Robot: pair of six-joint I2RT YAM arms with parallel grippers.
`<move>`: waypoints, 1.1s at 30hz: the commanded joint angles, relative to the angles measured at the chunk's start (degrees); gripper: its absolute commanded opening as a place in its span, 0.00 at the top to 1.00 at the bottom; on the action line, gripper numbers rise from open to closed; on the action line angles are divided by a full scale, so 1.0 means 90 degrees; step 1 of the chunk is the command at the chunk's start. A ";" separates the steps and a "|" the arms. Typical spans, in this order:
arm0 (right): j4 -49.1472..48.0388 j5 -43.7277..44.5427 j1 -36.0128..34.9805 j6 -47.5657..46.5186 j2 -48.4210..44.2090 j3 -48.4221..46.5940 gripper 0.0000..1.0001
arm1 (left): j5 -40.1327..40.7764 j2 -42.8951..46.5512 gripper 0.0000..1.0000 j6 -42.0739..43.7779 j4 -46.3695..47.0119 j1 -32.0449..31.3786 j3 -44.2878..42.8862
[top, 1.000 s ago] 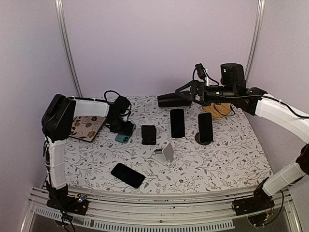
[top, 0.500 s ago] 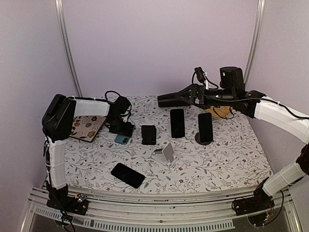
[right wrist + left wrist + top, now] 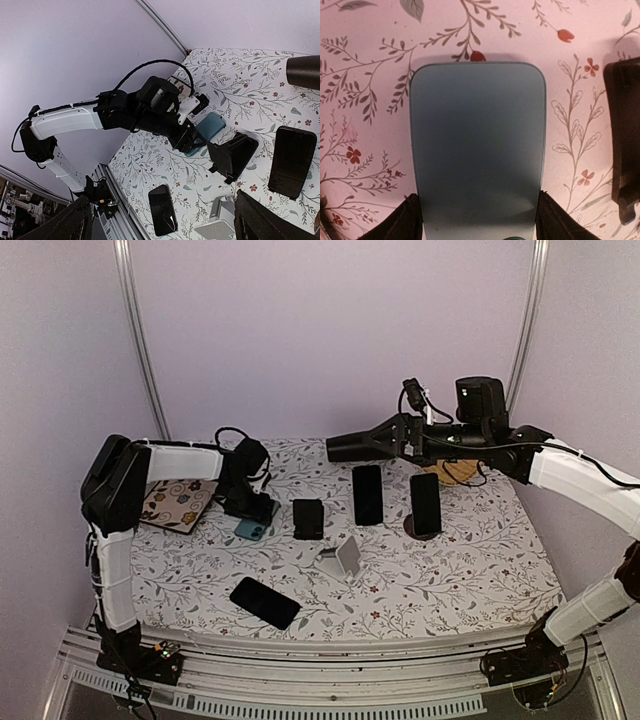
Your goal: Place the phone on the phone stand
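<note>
Phone (image 3: 477, 145) still flat in left claw's (image 3: 477, 223) grip

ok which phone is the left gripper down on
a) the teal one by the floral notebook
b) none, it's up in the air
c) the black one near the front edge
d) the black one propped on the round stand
A: the top view has the left gripper low at the teal phone, and the left wrist view shows that phone lying flat on the cloth with the fingers on either side of it.

Smooth matt teal phone (image 3: 477, 145); floral-printed cloth tablecloth (image 3: 365, 40).
</note>
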State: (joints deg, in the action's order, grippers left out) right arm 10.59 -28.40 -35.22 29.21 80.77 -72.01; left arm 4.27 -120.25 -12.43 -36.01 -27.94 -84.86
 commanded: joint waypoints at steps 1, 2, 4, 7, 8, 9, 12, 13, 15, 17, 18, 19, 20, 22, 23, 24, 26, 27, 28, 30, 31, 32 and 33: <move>0.0417 0.0203 -0.0169 0.0043 0.0283 -0.0476 0.01 | -0.0040 0.0768 0.37 0.0081 0.0049 -0.0020 0.0024; 0.0491 0.0211 -0.0199 0.0062 0.0390 -0.0609 0.01 | -0.0022 0.0980 0.37 0.0087 0.0064 -0.0025 0.0034; 0.0647 0.0227 -0.0265 0.0116 0.0621 -0.0835 0.01 | -0.0026 0.1184 0.37 0.0087 0.0067 -0.0046 0.0042; 0.0883 0.0248 -0.0384 0.0183 0.1073 -0.1255 0.01 | 0.0016 0.1465 0.37 0.0116 0.0103 -0.0128 0.0096; 0.0903 0.0213 -0.0408 0.0271 0.1219 -0.1381 0.01 | 0.0034 0.1554 0.37 0.0120 0.0104 -0.0164 0.0115; 0.0903 0.0157 -0.0433 0.0348 0.1346 -0.1496 0.01 | 0.0048 0.1659 0.37 0.0134 0.0112 -0.0197 0.0129; 0.0967 0.0097 -0.0522 0.0544 0.1792 -0.1928 0.00 | 0.0039 0.1976 0.37 0.0182 0.0151 -0.0310 0.0151; 0.1021 0.0083 -0.0565 0.0575 0.1957 -0.2104 0.00 | 0.0014 0.2077 0.37 0.0209 0.0169 -0.0357 0.0151; 0.1046 0.0032 -0.0618 0.0659 0.2249 -0.2420 0.01 | -0.0020 0.2279 0.37 0.0244 0.0234 -0.0482 0.0161; 0.0987 -0.0091 -0.0655 0.0790 0.2522 -0.2656 0.02 | -0.0046 0.2495 0.37 0.0280 0.0309 -0.0615 0.0170; 0.0925 -0.0136 -0.0675 0.0847 0.2617 -0.2694 0.03 | -0.0054 0.2580 0.37 0.0291 0.0355 -0.0683 0.0178; 0.0844 -0.0183 -0.0686 0.0932 0.2689 -0.2706 0.04 | -0.0066 0.2655 0.37 0.0296 0.0395 -0.0755 0.0189; 0.0732 -0.0222 -0.0691 0.0992 0.2763 -0.2714 0.05 | -0.0068 0.2733 0.37 0.0297 0.0426 -0.0819 0.0190; 0.0593 -0.0276 -0.0701 0.1134 0.2905 -0.2722 0.07 | -0.0064 0.2880 0.37 0.0297 0.0509 -0.0953 0.0209; 0.0502 -0.0296 -0.0707 0.1201 0.2969 -0.2724 0.09 | -0.0086 0.2940 0.37 0.0289 0.0557 -0.1007 0.0217; 0.0419 -0.0321 -0.0708 0.1287 0.3027 -0.2729 0.11 | -0.0120 0.2992 0.37 0.0274 0.0597 -0.1083 0.0220; 0.0260 -0.0382 -0.0723 0.1408 0.3171 -0.2764 0.14 | -0.0154 0.3072 0.37 0.0274 0.0691 -0.1209 0.0220; 0.0192 -0.0404 -0.0724 0.1463 0.3232 -0.2791 0.15 | -0.0173 0.3111 0.37 0.0277 0.0741 -0.1272 0.0215; 0.0120 -0.0417 -0.0730 0.1537 0.3292 -0.2832 0.16 | -0.0194 0.3128 0.37 0.0277 0.0795 -0.1333 0.0211; -0.0022 -0.0439 -0.0734 0.1650 0.3391 -0.2879 0.19 | -0.0192 0.3160 0.37 0.0286 0.0852 -0.1447 0.0186; -0.0089 -0.0427 -0.0736 0.1745 0.3427 -0.2892 0.20 | -0.0198 0.3166 0.37 0.0295 0.0873 -0.1491 0.0168; -0.0142 -0.0413 -0.0744 0.1793 0.3457 -0.2915 0.22 | -0.0202 0.3174 0.37 0.0296 0.0894 -0.1528 0.0162; -0.0179 -0.0370 -0.0736 0.1841 0.3481 -0.2943 0.24 | -0.0214 0.3175 0.37 0.0292 0.0912 -0.1562 0.0154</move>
State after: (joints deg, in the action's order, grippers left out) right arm 13.34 -31.22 -41.43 42.65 110.78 -95.83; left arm 3.14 -93.58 -10.52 -31.94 -40.29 -83.37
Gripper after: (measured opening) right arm 0.788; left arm 0.714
